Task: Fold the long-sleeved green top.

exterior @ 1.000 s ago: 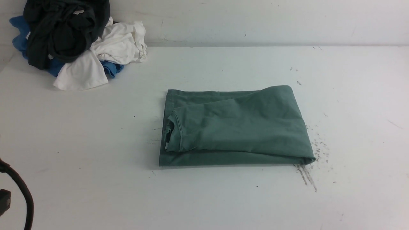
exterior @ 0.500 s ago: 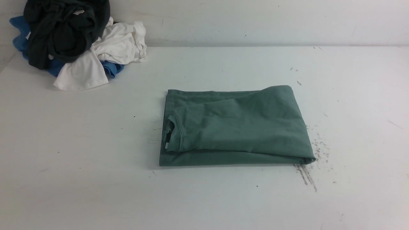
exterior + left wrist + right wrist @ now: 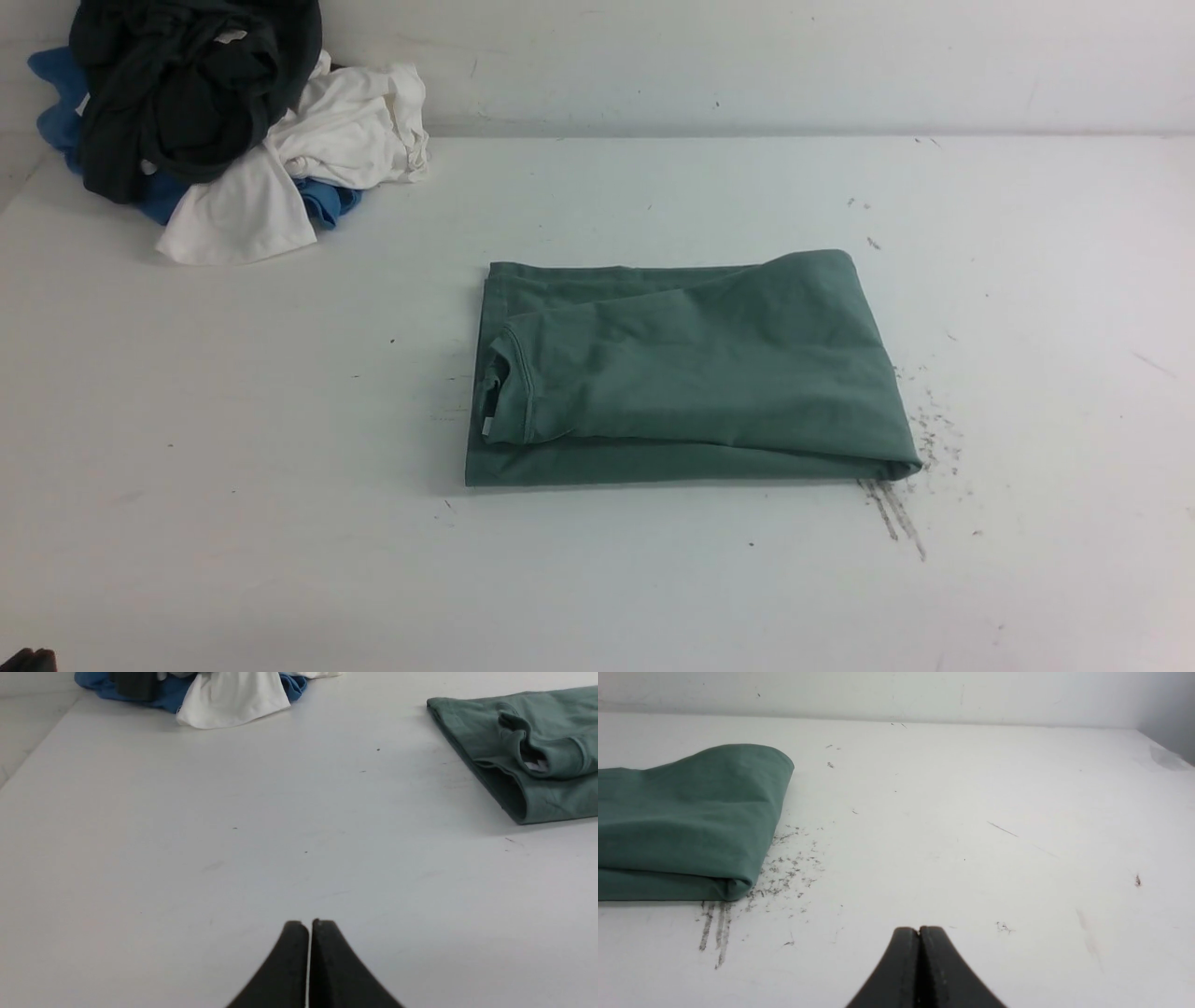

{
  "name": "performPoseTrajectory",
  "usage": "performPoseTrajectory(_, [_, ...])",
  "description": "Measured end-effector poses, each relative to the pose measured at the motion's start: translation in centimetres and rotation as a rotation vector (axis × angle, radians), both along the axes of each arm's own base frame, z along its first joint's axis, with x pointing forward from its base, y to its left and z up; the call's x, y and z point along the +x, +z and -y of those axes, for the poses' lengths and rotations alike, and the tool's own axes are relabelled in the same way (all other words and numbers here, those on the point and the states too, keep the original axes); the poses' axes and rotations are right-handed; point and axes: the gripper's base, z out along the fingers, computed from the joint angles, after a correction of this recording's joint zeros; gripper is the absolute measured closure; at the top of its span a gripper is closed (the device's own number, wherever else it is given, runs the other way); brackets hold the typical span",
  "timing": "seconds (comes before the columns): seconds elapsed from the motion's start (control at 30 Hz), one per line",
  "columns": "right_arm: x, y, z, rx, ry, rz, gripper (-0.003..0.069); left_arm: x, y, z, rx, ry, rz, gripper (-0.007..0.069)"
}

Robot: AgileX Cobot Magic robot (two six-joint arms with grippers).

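The left gripper has its jaws pressed together, holding nothing, above bare table and well apart from the top. The right gripper is likewise pressed together and empty, above bare table well apart from the top. The top lies folded, mid-table. A clothes pile sits well apart from the top, at the far left corner.
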Motion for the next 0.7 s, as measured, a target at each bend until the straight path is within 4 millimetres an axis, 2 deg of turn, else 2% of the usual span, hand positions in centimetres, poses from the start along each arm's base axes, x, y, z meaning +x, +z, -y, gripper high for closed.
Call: performPoseTrajectory(0.7, [0.0, 0.0, 0.0, 0.0, 0.0, 0.0, 0.0671, 0.02, 0.03, 0.14, 0.015, -0.002, 0.008, 0.0631])
